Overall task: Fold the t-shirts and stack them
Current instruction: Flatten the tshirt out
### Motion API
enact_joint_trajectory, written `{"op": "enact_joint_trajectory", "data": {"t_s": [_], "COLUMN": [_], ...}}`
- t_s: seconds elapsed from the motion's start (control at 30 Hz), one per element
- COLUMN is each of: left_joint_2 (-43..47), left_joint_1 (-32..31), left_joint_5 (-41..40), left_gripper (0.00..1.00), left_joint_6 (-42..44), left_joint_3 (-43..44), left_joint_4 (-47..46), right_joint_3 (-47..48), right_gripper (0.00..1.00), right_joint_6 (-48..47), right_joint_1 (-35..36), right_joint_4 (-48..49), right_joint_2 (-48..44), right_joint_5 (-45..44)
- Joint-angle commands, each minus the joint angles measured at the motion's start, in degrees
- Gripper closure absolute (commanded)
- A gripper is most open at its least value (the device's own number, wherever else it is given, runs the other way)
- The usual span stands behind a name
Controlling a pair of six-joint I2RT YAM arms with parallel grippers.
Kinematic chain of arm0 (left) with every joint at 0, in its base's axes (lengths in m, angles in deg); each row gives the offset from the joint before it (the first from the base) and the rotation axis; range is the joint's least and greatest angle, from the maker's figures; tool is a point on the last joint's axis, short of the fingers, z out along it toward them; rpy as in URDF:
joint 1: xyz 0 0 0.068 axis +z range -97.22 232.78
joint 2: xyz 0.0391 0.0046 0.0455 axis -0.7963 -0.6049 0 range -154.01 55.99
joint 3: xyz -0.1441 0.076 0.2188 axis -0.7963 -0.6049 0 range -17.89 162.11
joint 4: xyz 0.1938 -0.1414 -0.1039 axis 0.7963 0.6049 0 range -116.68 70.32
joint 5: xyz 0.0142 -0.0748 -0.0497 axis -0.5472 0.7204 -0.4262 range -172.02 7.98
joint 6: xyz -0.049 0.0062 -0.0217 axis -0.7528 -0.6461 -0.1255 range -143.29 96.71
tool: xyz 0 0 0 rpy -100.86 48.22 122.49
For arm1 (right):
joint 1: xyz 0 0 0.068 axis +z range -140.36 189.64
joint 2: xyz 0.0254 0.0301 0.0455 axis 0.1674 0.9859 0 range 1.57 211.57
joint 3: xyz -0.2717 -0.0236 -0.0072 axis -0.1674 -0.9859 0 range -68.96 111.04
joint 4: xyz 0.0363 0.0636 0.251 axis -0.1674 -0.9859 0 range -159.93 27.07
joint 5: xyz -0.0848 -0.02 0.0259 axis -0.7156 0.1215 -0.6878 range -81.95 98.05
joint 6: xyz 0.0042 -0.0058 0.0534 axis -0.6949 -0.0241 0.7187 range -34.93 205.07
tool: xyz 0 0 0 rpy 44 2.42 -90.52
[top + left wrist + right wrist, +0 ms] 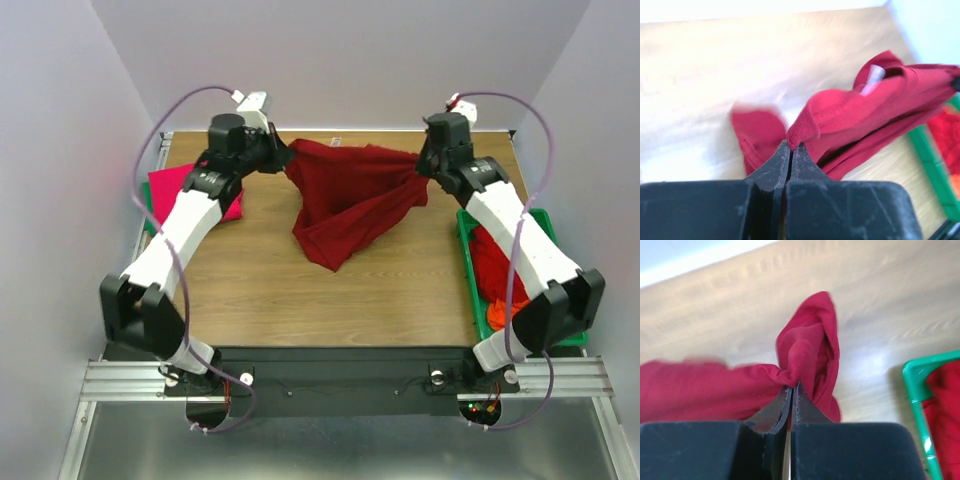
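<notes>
No text, brand or number can be read anywhere; the small white neck label [871, 79] inside the dark red t-shirt [855, 116] is too blurred to make out

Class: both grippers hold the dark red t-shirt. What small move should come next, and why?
Probably move them apart: the left gripper and right gripper are shut on the dark red t-shirt, which sags bunched between them, not yet spread flat.
</notes>
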Motion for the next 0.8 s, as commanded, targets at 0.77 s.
{"op": "enact_joint_trajectory", "data": {"t_s": [0.77], "left_joint_2": [10.03], "left_joint_1": [1.43], "left_joint_5": [13.39], "left_gripper": [1.0], "left_joint_6": [-6.95], "left_joint_3": [1.4], "left_joint_4": [1.1], "right_joint_3": [43.49], "right_gripper": [1.0], "right_joint_6": [-21.17], "right_joint_1": [-2.33], "right_joint_4": [1.88], "right_joint_2": [11.61], "right_joint_5": [-12.25]}}
